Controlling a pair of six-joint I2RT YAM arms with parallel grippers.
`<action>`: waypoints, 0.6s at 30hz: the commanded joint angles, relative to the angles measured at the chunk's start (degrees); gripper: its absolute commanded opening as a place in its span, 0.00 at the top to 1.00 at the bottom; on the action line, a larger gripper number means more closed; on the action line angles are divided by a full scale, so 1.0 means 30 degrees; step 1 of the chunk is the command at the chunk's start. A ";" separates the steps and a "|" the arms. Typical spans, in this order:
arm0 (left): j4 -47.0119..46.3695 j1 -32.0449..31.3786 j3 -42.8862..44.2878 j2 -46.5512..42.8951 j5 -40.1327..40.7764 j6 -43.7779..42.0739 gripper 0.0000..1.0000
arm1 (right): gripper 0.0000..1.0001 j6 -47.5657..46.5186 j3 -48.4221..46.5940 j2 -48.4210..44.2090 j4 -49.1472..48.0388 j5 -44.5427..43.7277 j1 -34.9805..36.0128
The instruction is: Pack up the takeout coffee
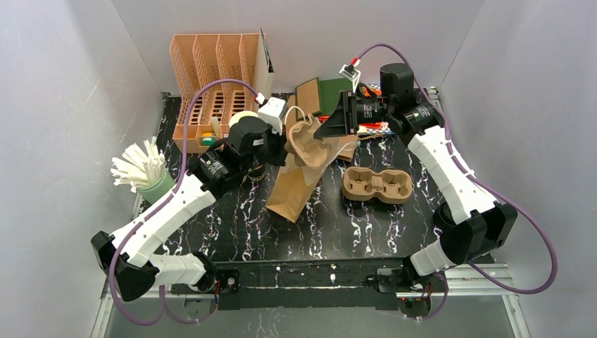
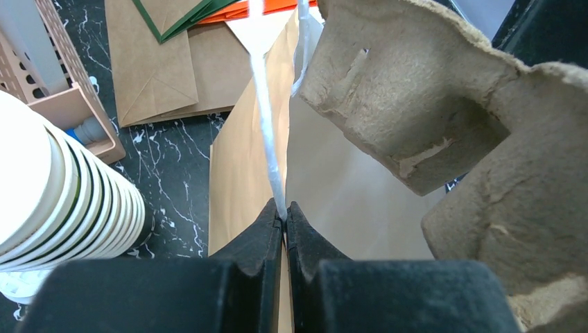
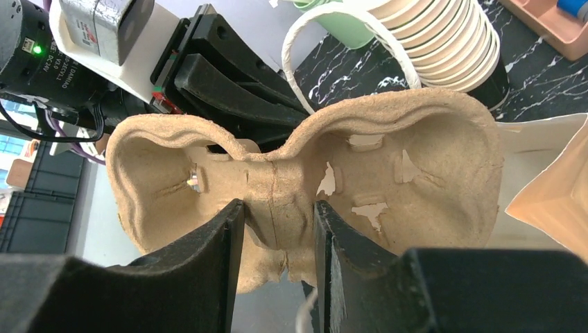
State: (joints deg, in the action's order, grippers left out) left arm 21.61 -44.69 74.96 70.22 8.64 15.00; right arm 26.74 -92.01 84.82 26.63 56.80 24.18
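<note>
No capped takeout coffee cup shows in any view. My right gripper (image 1: 322,132) (image 3: 277,205) is shut on the middle bridge of a brown pulp two-cup carrier (image 1: 307,141) (image 3: 430,159) (image 2: 430,104). It holds the carrier tilted over the mouth of a brown paper bag (image 1: 296,190) (image 2: 243,159) (image 3: 548,180). My left gripper (image 1: 279,151) (image 2: 285,212) is shut on a thin white strip at the bag's mouth, holding that side up. The bag's white looped handle (image 3: 295,62) arches behind the carrier.
A second pulp carrier (image 1: 376,184) lies on the black marble table (image 1: 352,232). A leaning stack of lidless cups (image 2: 62,194) (image 3: 444,41) stands left of the bag. A peach rack (image 1: 218,77) and flat bags line the back; a green cup of white sticks (image 1: 151,179) stands at the left edge.
</note>
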 commanded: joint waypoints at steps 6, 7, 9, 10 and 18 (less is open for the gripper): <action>-0.1196 0.0318 -0.1237 -0.1382 -0.1771 -0.0001 1.00 | 0.78 -0.1199 -0.0239 0.0373 0.2660 -0.0028 0.0112; -0.1320 0.0355 -0.1392 -0.1463 -0.1908 0.0143 1.00 | 0.78 -0.1248 -0.0225 0.0409 0.2797 -0.0009 0.0094; -0.1463 0.0433 -0.1681 -0.1609 -0.2106 0.0331 1.00 | 0.78 -0.1309 -0.0195 0.0500 0.3024 -0.0003 0.0111; -0.1467 0.0486 -0.1796 -0.1707 -0.2070 0.0448 1.00 | 0.78 -0.1408 -0.0161 0.0545 0.3131 0.0002 0.0112; -0.1109 0.1050 -0.2134 -0.1756 -0.1611 0.0510 1.00 | 0.80 -0.3111 -0.1153 0.1707 0.5513 -0.3320 0.0419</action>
State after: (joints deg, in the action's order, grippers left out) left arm 18.02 -42.39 69.34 66.67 4.01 16.21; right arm 20.97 -92.20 87.81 38.48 52.80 24.84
